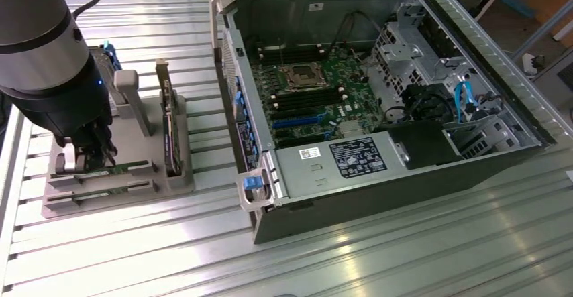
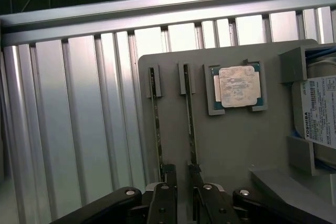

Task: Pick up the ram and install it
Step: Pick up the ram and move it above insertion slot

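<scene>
Pincer (image 1: 85,159) (image 2: 182,174) is down at the grey holder block (image 1: 134,200) (image 2: 236,145), over the holder's side away from the computer case (image 1: 376,206). Its two fingers (image 2: 169,179) stand partly apart, with bare holder showing in the gap between them; nothing is clamped there.

Ram (image 1: 118,169) (image 2: 190,119) sits in the holder, on its long edge in a narrow slot. In the wrist view it is edge-on, a thin dark line, with its far end in a small grey clip and its near end meeting one fingertip. Contact there is possible, but the angle does not settle it.

Around it, all on the holder:
- second ram stick (image 1: 98,191) (image 2: 155,124), in the neighbouring slot at the holder's outer edge, parallel and just beside the other fingertip;
- processor chip (image 2: 237,85), flat in a square pocket, apart from the slots;
- hard drive (image 2: 321,114), white label facing the camera, at the holder's far corner;
- expansion card (image 1: 164,119), upright along the holder's case-side edge, standing between the ram slots and the case;
- grey post (image 1: 127,92), upright mid-holder.

Ram's long axis runs along the holder's length, parallel to its twin, one end toward the expansion card and the open case beyond. Holder and case both rest on the ribbed metal table (image 1: 403,263), near each other but apart.
</scene>
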